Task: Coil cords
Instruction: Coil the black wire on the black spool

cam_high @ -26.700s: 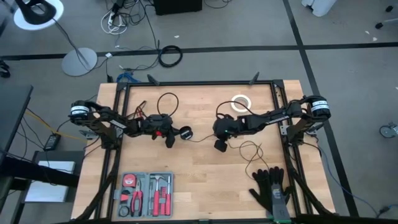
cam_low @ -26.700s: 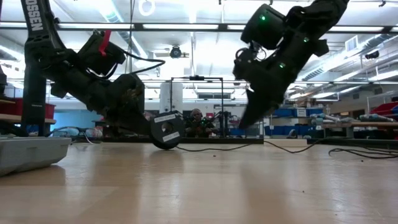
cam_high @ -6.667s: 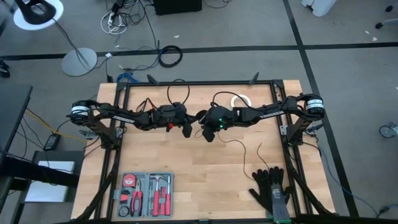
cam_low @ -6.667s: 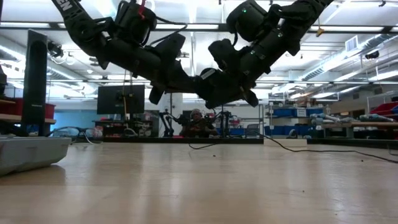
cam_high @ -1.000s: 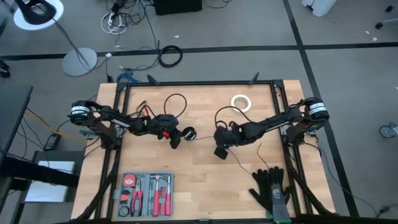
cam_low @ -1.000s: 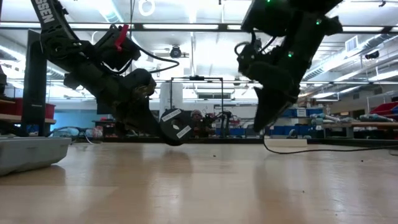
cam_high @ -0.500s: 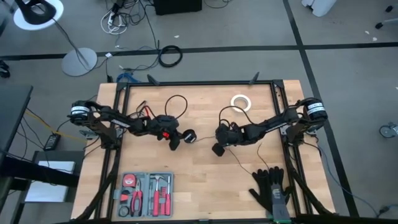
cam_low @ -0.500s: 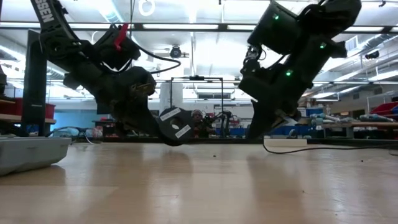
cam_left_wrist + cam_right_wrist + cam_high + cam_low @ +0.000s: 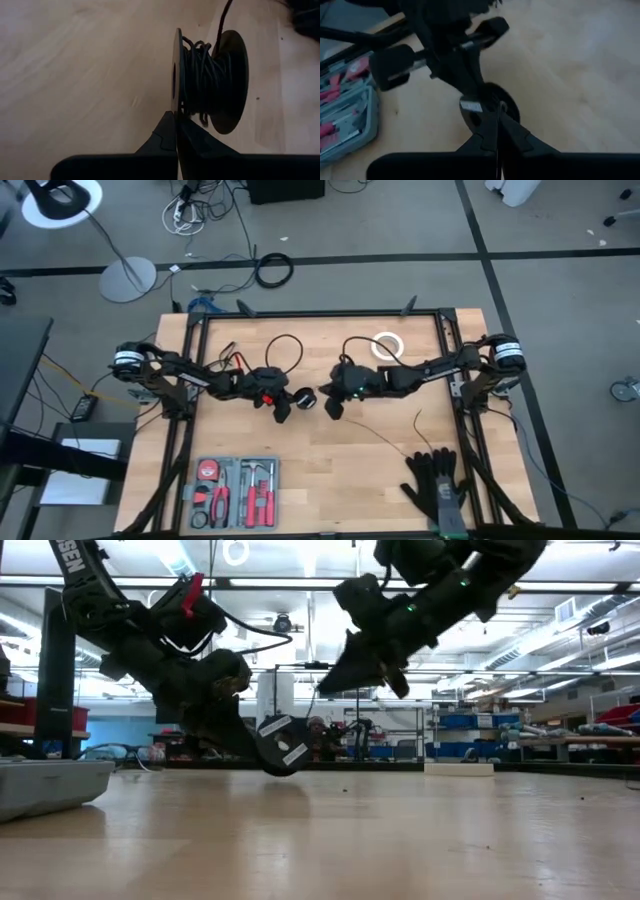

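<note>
Mid-table: one puck, one cord, two grippers.

A lab: shelving, monitors, floor cables, ceiling strip lights.

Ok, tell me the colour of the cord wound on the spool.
Black cord, clearest in the left wrist view.

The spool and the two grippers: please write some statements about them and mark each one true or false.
1. The left gripper holds the spool by a flange. True.
2. The spool carries no cord. False: black cord is wound on it.
3. The right gripper rests on the table. False: the low view shows it raised above.
4. The white tape ring lies behind the right arm. True.
5. The right gripper is wide open. False: it is shut.
</note>
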Tool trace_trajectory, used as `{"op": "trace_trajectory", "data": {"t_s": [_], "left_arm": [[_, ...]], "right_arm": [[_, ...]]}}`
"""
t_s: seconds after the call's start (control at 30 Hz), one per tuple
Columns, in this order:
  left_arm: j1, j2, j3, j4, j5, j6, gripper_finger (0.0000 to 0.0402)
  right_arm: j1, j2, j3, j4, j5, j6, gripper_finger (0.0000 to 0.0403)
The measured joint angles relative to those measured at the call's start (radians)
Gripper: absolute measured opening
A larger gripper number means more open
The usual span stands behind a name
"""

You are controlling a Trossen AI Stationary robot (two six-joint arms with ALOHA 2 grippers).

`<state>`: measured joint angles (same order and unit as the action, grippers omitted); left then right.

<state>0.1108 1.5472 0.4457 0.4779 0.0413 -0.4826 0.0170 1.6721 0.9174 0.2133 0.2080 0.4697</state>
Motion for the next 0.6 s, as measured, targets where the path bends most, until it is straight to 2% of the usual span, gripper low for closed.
{"op": "trace_trajectory", "data": {"t_s": [0.37,0.6], "left_arm": [[0.000,0.000,0.017,0.007,-0.080,-0.021,0.0000],[0.000,-0.001,0.016,0.106,-0.078,-0.027,0.0000]], "right_arm": [[-0.013,0.199,0.234,0.012,-0.142,-0.132,0.0000],[-0.007,0.295,0.275,-0.056,-0.189,-0.117,0.0002]]}}
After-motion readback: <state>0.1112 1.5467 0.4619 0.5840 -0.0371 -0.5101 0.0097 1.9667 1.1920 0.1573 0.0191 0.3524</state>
